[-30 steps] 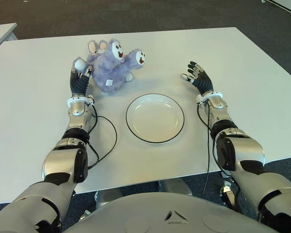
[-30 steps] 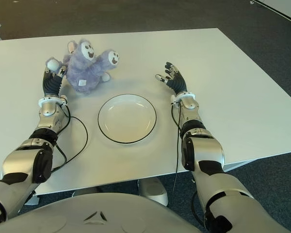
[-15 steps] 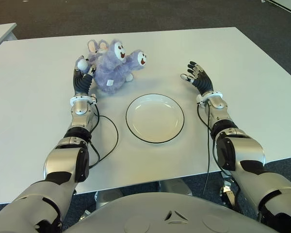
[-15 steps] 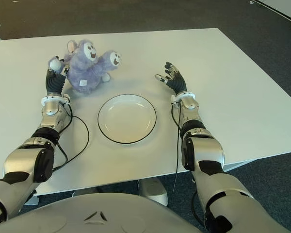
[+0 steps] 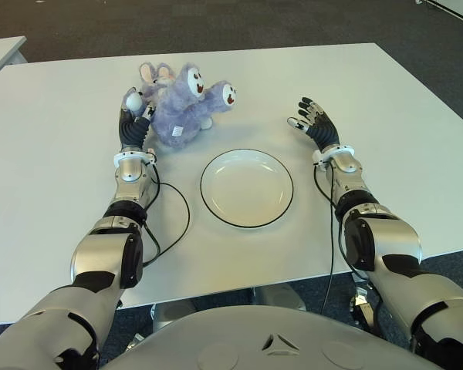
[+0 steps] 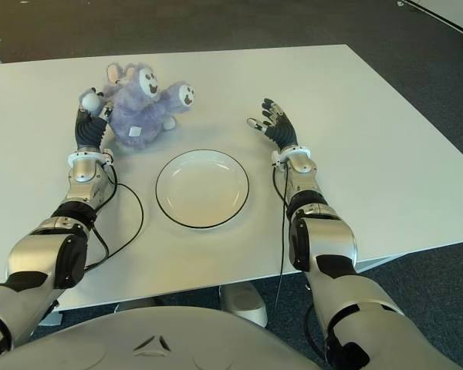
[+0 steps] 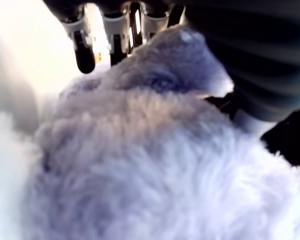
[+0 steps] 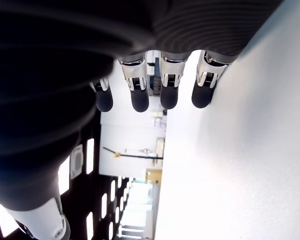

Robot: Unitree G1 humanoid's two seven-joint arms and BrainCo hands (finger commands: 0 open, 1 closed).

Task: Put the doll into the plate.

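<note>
- Where your left hand point(image 5: 131, 123) stands upright at the far left of the table point(image 5: 417, 116), its fingers point(image 7: 84, 50) are still mostly spread around an arm of the purple doll point(image 5: 181, 108); the left wrist view is filled with plush, so read this as an open hand against the doll, not yet a grasp.
- Note the doll's position: it lies on the table beyond the plate point(image 5: 247, 187) and to its left, apart from the rim, touching your left hand on that hand's right side.
- Observe the doll's long axis: it runs roughly left to right across the table, with its two white faces turned toward the plate side.
- Judge the coming move accordingly: the plate lies nearer you and to the right of your left hand, so the carry would run rightward and back.
- Your right hand point(image 5: 315, 122) shows right of the plate, fingers spread and holding nothing, well apart from the doll.
</note>
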